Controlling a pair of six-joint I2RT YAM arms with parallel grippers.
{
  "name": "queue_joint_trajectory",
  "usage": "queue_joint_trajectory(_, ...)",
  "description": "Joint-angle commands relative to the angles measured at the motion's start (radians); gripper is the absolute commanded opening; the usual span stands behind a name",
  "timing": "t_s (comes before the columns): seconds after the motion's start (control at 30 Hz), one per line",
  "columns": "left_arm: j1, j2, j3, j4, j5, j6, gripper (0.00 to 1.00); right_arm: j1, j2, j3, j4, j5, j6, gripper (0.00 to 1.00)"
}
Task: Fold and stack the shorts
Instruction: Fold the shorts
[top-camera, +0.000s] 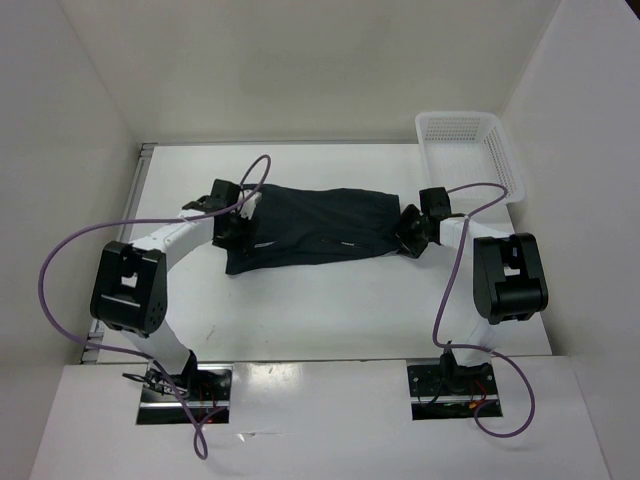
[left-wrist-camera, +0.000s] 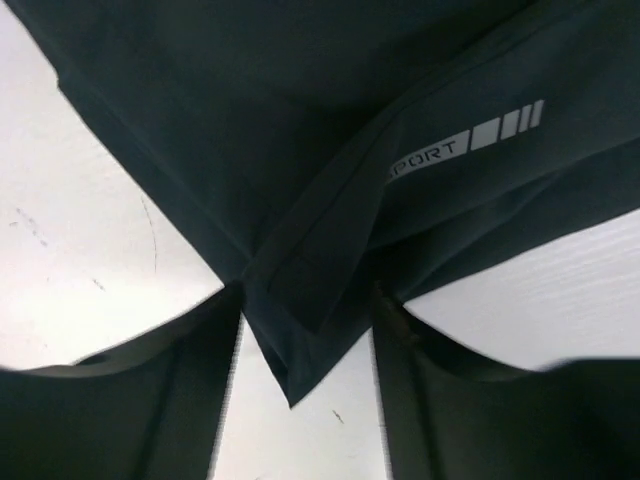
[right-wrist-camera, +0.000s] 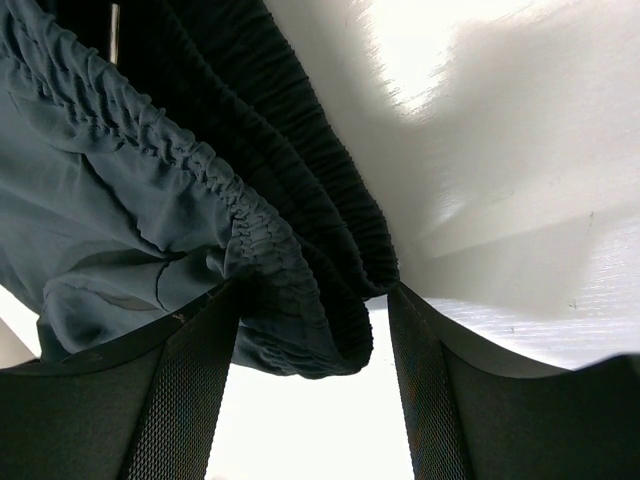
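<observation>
Low, parted claws (top-camera: 236, 228) (top-camera: 408, 236) astride shorts' (top-camera: 310, 225) ends

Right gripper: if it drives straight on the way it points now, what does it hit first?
The gathered elastic waistband of the dark navy fabric shorts. It sits right between the fingers of the open right gripper, so any advance should meet cloth almost at once; exact depth is unclear.

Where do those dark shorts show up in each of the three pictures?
Top external: the shorts lie across the middle of the table, spread from left to right.
Left wrist: a hem corner with white lettering fills the top and points down to the bottom centre.
Right wrist: the gathered waistband fills the upper left.
Shared landmark: the white table shows beside the shorts in all three.
</observation>
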Motion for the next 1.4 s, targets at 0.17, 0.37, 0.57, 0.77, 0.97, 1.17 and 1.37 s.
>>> queue_joint_trajectory(0.17,-0.001,0.029,0.017,-0.006,0.019,0.004,0.1,-0.005,0.002,0.005,0.048,-0.016,-0.01,0.65)
queue_joint_trajectory(0.37,0.036,-0.069,0.04,-0.152,0.028,0.004,0.0,-0.005,0.022,0.014,0.039,-0.006,-0.019,0.45)
queue_joint_trajectory(0.57,0.009,-0.095,-0.086,-0.2,-0.001,0.004,0.01,-0.005,0.031,0.023,0.039,0.004,-0.019,0.3)
queue_joint_trajectory(0.77,-0.024,-0.061,-0.18,-0.103,-0.044,0.004,0.1,-0.005,0.041,0.023,0.039,0.004,-0.019,0.15)
queue_joint_trajectory(0.97,-0.024,-0.038,-0.18,-0.106,-0.063,0.004,0.2,-0.005,0.019,0.023,0.039,0.022,-0.03,0.03)
queue_joint_trajectory(1.17,0.001,-0.086,-0.137,-0.198,0.029,0.004,0.59,-0.005,-0.001,0.014,0.039,0.031,-0.039,0.0)
queue_joint_trajectory(1.37,0.197,-0.123,0.069,-0.31,0.365,0.004,0.69,-0.005,-0.039,0.014,0.039,0.042,-0.061,0.0)
